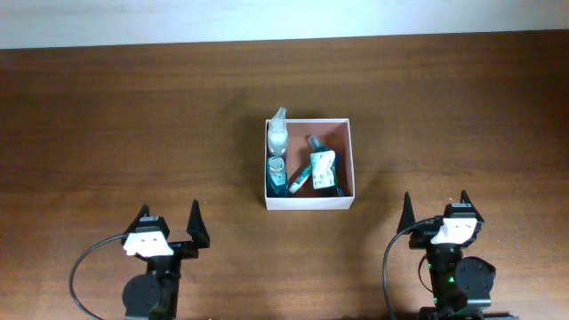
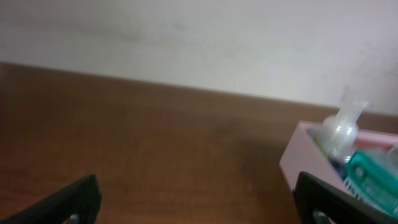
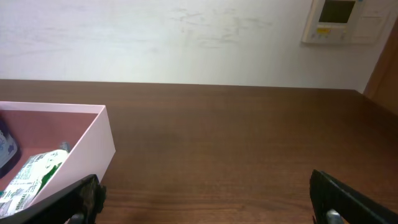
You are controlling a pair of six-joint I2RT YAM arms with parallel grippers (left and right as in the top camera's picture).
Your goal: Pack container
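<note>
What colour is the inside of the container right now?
Reddish-brown inside the container, with thin white walls; the overhead view shows it best.

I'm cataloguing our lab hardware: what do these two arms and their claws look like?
Both arms are black. The left claw and right claw each have two pointed black fingers and a white block behind them. A black cable loops beside each arm. Small green lights glow on the right arm.

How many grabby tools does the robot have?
2. The left tool is at the bottom left and the right tool at the bottom right, both open and empty, apart from the container. None seem hidden.
</note>
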